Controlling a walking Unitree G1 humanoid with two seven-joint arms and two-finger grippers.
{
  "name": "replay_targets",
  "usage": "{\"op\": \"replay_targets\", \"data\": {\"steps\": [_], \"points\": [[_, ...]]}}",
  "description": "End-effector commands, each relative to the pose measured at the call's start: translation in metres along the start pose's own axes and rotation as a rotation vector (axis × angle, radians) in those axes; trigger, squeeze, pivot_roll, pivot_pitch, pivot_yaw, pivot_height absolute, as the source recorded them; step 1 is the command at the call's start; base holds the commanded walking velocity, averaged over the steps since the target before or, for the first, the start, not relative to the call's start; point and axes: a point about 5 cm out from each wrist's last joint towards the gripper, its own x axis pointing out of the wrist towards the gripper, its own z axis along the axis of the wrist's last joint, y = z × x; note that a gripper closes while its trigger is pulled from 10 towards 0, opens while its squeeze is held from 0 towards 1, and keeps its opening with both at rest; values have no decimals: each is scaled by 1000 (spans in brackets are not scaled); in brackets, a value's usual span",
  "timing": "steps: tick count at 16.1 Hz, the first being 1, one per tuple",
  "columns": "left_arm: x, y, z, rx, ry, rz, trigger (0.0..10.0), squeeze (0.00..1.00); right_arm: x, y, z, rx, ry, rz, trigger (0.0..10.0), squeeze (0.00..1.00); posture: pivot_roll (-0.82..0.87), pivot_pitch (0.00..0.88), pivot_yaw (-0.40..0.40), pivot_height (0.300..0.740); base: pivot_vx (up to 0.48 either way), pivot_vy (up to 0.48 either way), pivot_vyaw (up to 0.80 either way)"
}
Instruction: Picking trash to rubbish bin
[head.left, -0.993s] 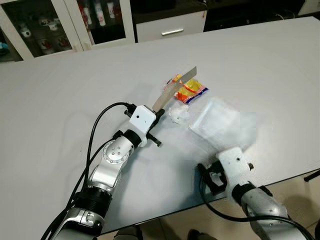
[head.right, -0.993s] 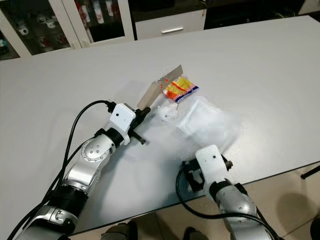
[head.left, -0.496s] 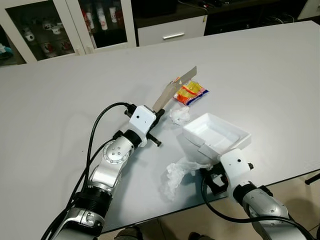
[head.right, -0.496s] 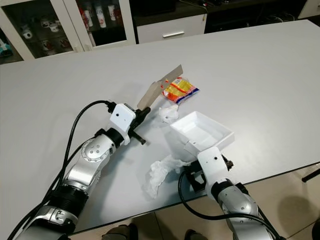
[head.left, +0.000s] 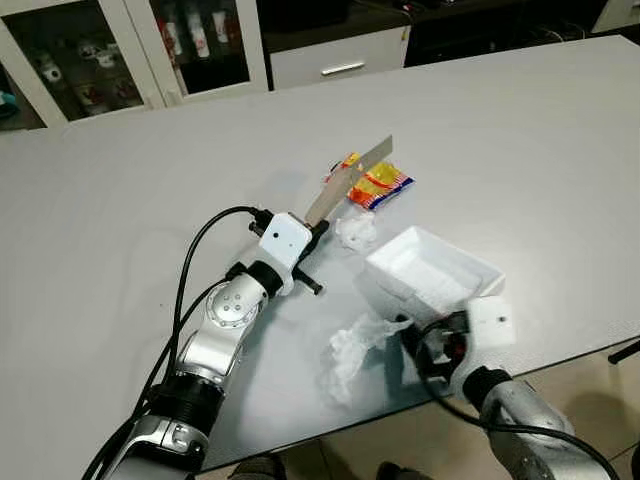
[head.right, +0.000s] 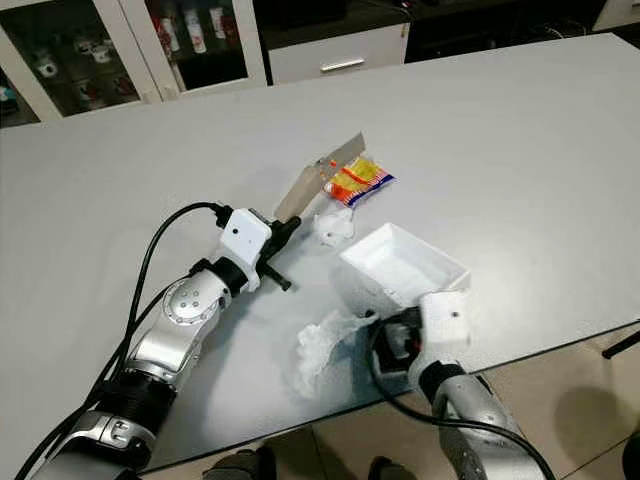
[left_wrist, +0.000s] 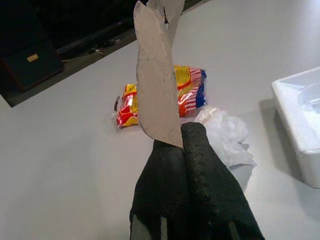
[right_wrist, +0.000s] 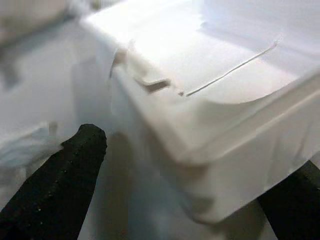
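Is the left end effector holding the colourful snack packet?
No, the left end effector grips a cardboard strip, while the snack packet lies on the table behind it.

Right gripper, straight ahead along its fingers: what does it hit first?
Most likely the white foam tray: the right gripper is open and the tray's near wall sits between its fingers. The crumpled plastic wrap lies off to one side.
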Motion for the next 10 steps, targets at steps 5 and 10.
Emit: {"op": "replay_targets", "data": {"steps": [5, 10], "points": [[0, 1, 0, 23, 5, -41, 0, 0, -11, 15, -5, 246, -41, 28, 10000, 0, 109, 145, 79, 740, 0, 0, 0], [1, 2, 1, 29, 5, -55, 0, 0, -11, 24, -1, 452, -155, 70, 10000, 0, 111, 147, 87, 740, 0, 0, 0]]}}
